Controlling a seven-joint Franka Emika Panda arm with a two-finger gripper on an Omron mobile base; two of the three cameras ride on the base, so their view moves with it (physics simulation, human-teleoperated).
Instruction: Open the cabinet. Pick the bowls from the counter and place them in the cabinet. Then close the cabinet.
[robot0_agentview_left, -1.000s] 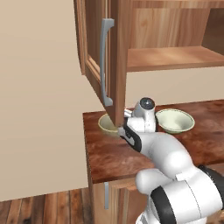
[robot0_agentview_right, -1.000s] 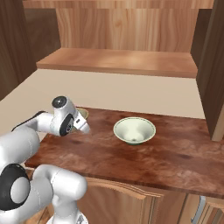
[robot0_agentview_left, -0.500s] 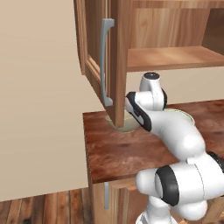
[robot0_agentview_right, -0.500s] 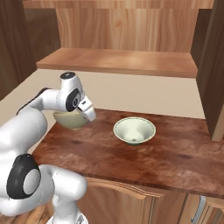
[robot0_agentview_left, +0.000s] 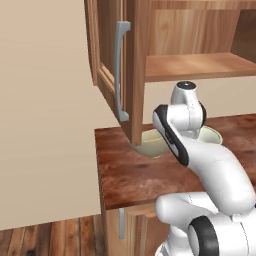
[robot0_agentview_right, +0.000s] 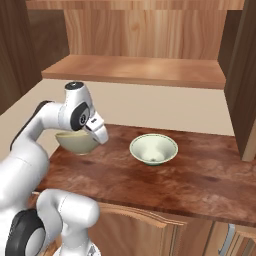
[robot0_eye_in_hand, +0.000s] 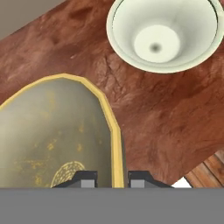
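We see the fingers (robot0_eye_in_hand: 112, 178) clamped over the olive bowl's (robot0_eye_in_hand: 57, 140) rim, bowl raised off the desk (robot0_agentview_right: 200, 180) — the open cabinet's shelf (robot0_agentview_right: 135, 70) lies above and beyond them.

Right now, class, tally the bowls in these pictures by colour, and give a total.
Olive-tan bowl, rim pinched by the tool, lifted off the counter: 1
Pale white-green bowl, resting on the counter: 1
Total: 2

Two bowls: one olive-tan bowl (robot0_agentview_right: 76, 142), one pale bowl (robot0_agentview_right: 153, 149). One counter (robot0_agentview_right: 200, 185). One wall cabinet (robot0_agentview_left: 200, 65) with two open doors.
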